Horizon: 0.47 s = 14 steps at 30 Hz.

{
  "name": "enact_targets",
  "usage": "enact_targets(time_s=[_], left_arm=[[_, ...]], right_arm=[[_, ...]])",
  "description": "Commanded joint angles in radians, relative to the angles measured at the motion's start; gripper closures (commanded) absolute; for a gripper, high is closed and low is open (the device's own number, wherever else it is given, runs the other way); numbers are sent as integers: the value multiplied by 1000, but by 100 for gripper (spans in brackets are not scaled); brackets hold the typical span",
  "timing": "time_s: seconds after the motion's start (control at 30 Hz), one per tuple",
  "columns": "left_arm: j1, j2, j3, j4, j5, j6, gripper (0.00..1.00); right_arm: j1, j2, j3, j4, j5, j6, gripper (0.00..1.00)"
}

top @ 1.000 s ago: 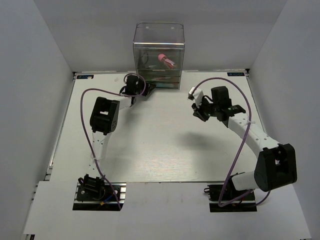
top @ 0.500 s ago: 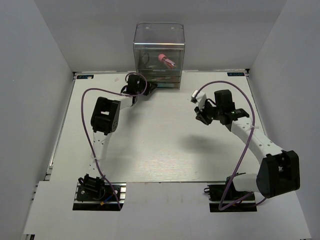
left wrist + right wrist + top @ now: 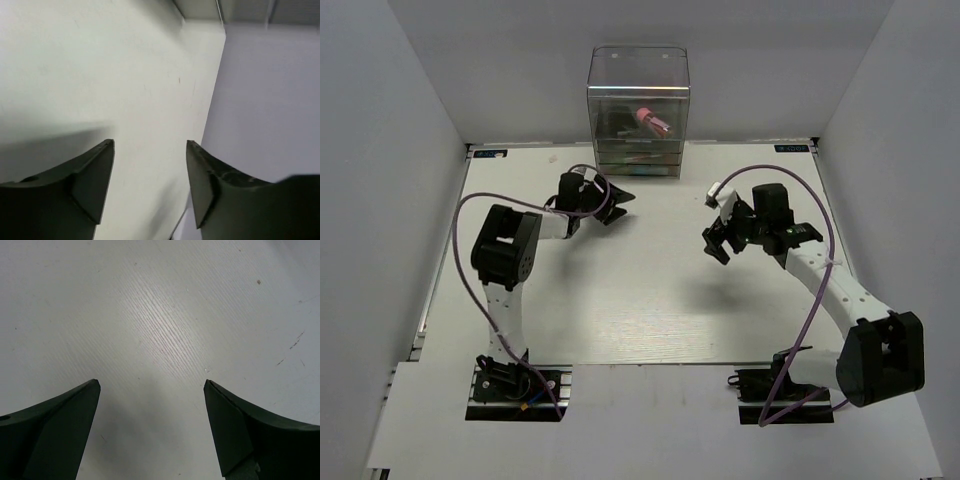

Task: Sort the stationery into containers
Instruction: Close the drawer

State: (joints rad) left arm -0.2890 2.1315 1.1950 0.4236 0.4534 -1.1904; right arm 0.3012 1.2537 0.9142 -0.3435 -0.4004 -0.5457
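Both claws gape wide and hold nothing. The left claw (image 3: 620,207) sits near the box (image 3: 638,70); the right claw (image 3: 711,246) hovers over the surface (image 3: 620,300), well apart from it. The pink tube (image 3: 653,121) lies inside the box, beyond the left claw. A hasty left sweep forward could strike and shove the light box.

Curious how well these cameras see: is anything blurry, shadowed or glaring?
Top external view: soft, even light, a faint shadow on the table by the right hand, and slight glints on the clear box. Left wrist view: the left hand is dark and soft-edged, beside a grey shadow. Right wrist view: the table grain is sharp, with a bright patch ahead of the hand.
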Motion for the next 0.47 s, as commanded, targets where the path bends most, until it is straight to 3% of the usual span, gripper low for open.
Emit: enact_targets(time_s=[0.0,0.17,0.3,0.43], left_arm=[[-7,-235,-101,15,111,175,29],[-7,-525,-235,-173,70,374,22],[-7,-763,-331,-356,-22,543,20],[-7,-1011,-454,-413,-116,577,19]], right_arm=[[-7,-42,-14,49,21,116,10],[-7,-45,-8,72,181,286,10],[-7,-85,-49,110,201,348,10],[-10,-120,-92,173,218,382,10]])
